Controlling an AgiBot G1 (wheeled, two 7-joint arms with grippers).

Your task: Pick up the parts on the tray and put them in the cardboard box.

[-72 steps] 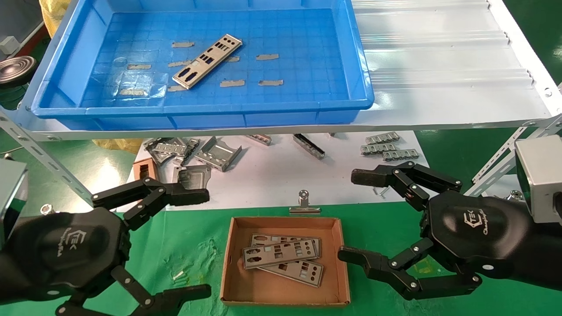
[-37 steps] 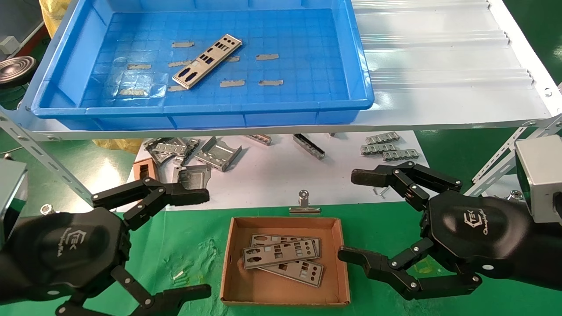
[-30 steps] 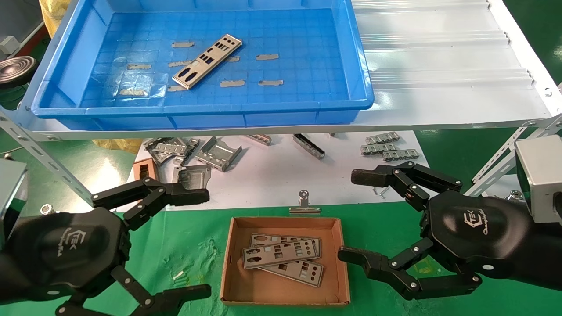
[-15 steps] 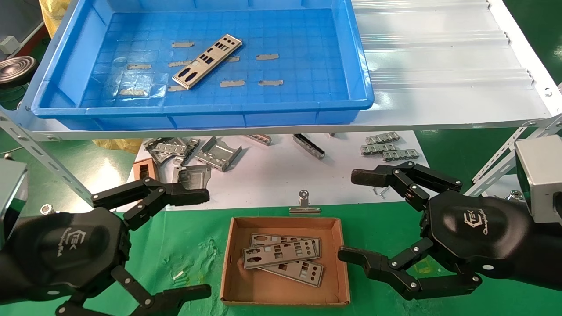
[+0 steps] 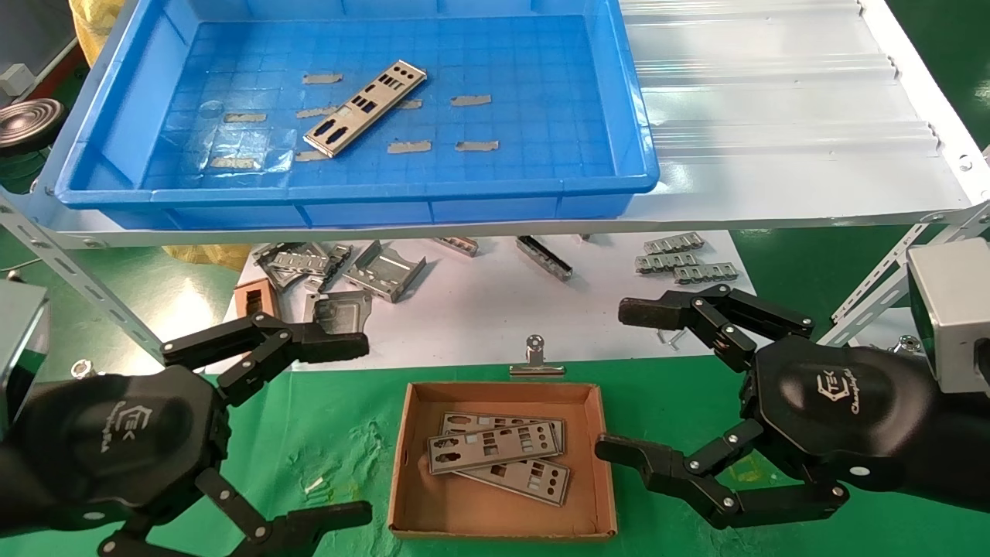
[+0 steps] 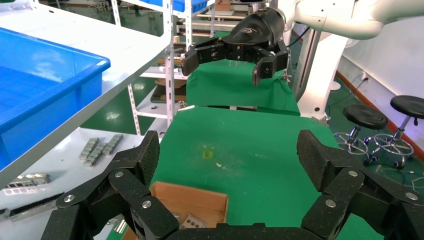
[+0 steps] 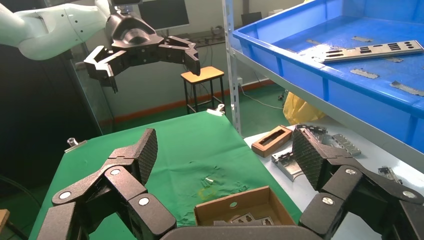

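Note:
One silver punched plate (image 5: 365, 107) lies slantwise on the floor of the blue tray (image 5: 634, 139) on the upper shelf; it also shows in the right wrist view (image 7: 372, 50). The cardboard box (image 5: 410, 480) sits on the green mat at the front centre and holds three plates (image 5: 499, 449). My left gripper (image 5: 352, 429) is open and empty to the left of the box. My right gripper (image 5: 623, 379) is open and empty to the right of the box. Both are held high over the table, well short of the tray.
Grey metal brackets and frames (image 5: 383, 269) and a small brown frame piece (image 5: 254, 298) lie on the white sheet under the shelf. A binder clip (image 5: 535, 360) sits just behind the box. Grey tape strips (image 5: 408, 146) dot the tray floor. Slanted shelf struts (image 5: 69, 282) stand at both sides.

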